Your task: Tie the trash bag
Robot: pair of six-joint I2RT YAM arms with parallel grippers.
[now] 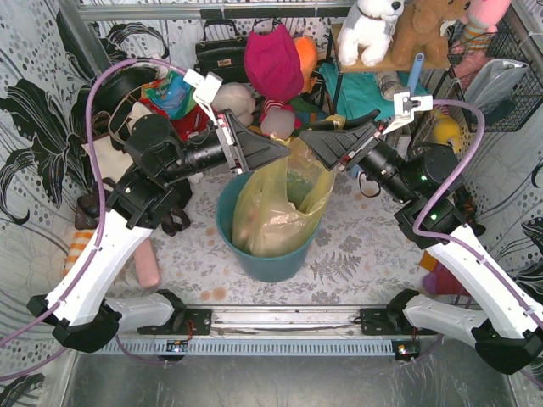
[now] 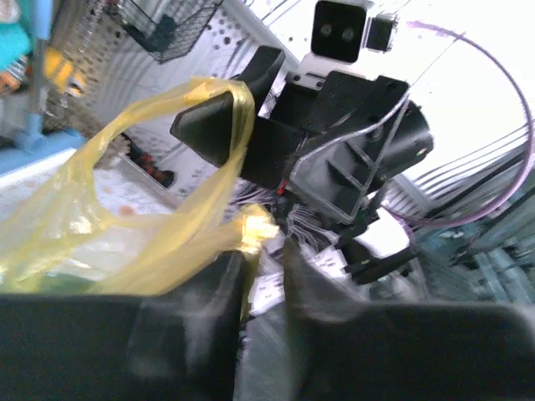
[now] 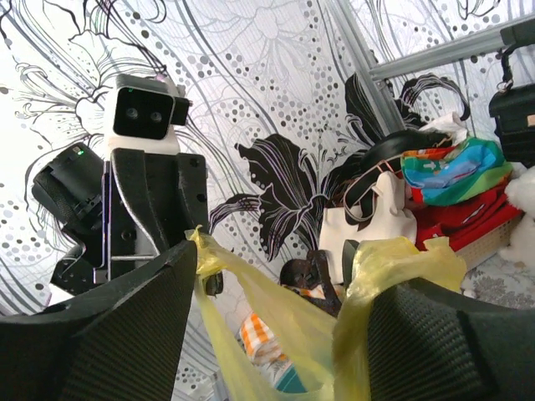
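The trash bag (image 1: 276,208), thin yellow-green plastic, stands in the round teal bin (image 1: 271,263) with its top pulled up and stretched between both grippers. My left gripper (image 1: 282,153) is nearly shut, pinching a twisted end of the bag's rim at its tips (image 2: 263,255). My right gripper (image 1: 312,140) is open (image 3: 280,267), and the bag rim (image 3: 284,326) is draped over one of its fingers (image 3: 401,334). The left wrist view shows the bag (image 2: 125,242) looped over that right finger (image 2: 213,125). The bag's contents are hard to make out.
Behind the bin lie a black handbag (image 1: 222,52), a pink plush (image 1: 273,61), a white plush dog (image 1: 369,30) and other clutter. A wire basket (image 1: 501,68) hangs at the back right. A pink roll (image 1: 148,263) lies left of the bin.
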